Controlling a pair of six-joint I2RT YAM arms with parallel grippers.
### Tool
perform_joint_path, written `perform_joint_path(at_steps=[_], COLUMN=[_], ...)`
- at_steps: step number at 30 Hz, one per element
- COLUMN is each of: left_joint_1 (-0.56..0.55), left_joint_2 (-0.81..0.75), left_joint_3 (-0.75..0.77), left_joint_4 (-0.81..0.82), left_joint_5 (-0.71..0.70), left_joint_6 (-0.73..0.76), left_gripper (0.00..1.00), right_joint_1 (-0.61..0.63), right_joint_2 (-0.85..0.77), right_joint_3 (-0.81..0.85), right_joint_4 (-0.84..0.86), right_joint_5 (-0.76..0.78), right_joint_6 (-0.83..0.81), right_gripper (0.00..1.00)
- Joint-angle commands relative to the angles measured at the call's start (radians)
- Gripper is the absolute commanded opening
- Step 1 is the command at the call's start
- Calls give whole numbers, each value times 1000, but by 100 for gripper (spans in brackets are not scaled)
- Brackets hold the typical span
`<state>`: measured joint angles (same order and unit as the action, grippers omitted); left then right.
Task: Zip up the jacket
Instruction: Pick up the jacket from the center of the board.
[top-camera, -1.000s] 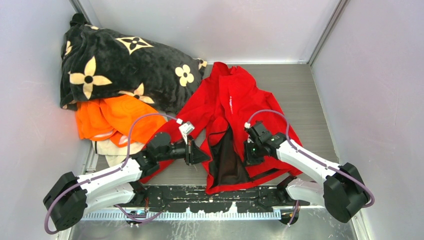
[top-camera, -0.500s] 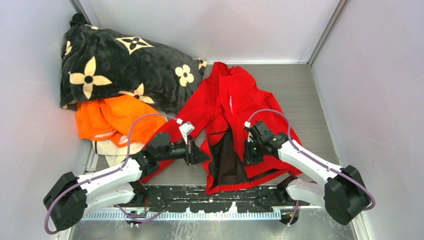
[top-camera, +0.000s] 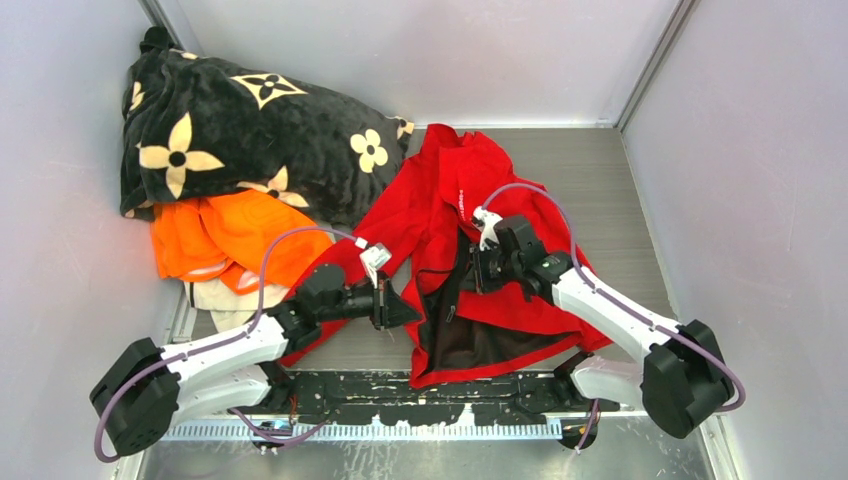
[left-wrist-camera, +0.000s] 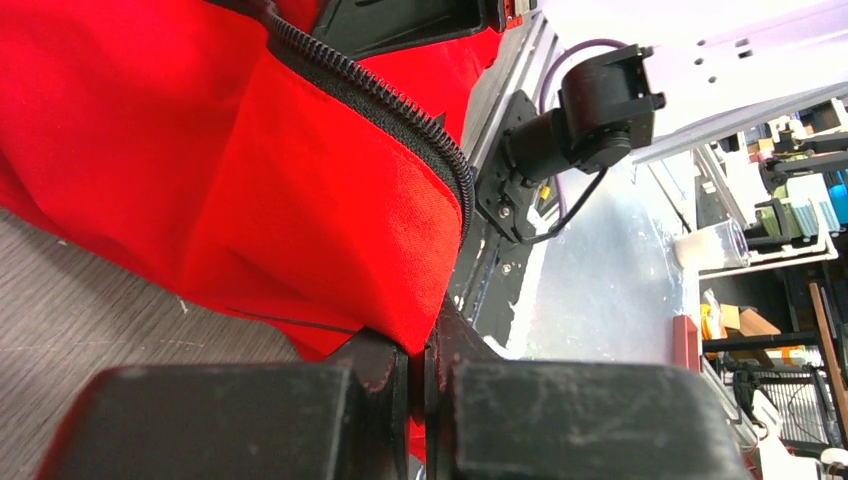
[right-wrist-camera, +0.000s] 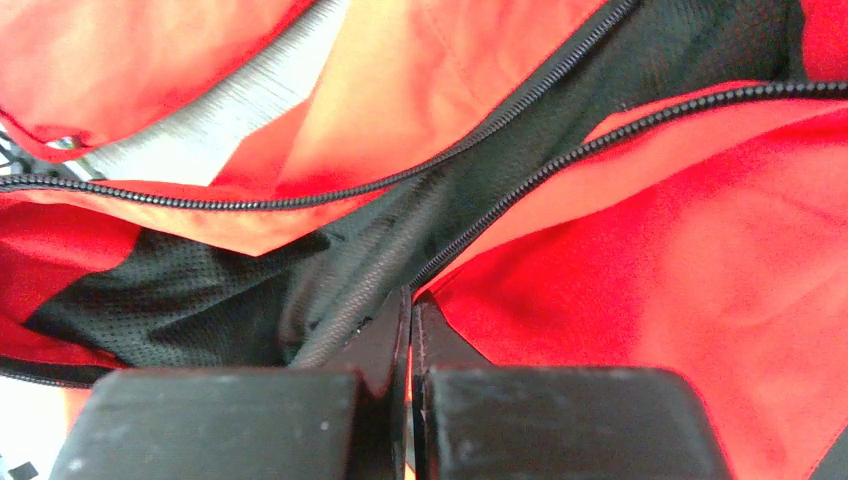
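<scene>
Right pincer (top-camera: 478, 268) has moved up the black coil zip (right-wrist-camera: 600, 140).
Both clamp the bright red thin jacket (top-camera: 440, 195); left pincer (top-camera: 405, 312) anchors its hem, likely tensioning the zip.

Pale walls (top-camera: 560, 50) enclosed the grey ribbed tabletop (top-camera: 600, 170) on 3 sides (metal struts (top-camera: 652, 62) ran up both rear corners) under even light.
</scene>
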<state>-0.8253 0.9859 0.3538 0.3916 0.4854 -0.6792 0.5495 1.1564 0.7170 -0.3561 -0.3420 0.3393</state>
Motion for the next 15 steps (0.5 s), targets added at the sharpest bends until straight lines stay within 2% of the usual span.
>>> perform_joint_path(at_steps=[1,4,8,15], left_joint_1=[0,0,0,0], left_joint_2=[41,84,124,124], left_joint_3=[-10,-10,-19,-29], left_joint_4=[60,62,90,104], left_joint_5=[-28,-26,-18,-16], left_joint_6=[12,17,21,20], left_gripper=[0,0,0,0], right_joint_1=[0,-2,-3,-3], right_joint_2=[16,14,21,25], right_joint_3=[-43,-68,-85,-131], right_joint_4=[87,101,110,155], right_joint_5=[81,130,173,136], right_joint_6=[-16,0,34,76], right_gripper=[1,1,9,13])
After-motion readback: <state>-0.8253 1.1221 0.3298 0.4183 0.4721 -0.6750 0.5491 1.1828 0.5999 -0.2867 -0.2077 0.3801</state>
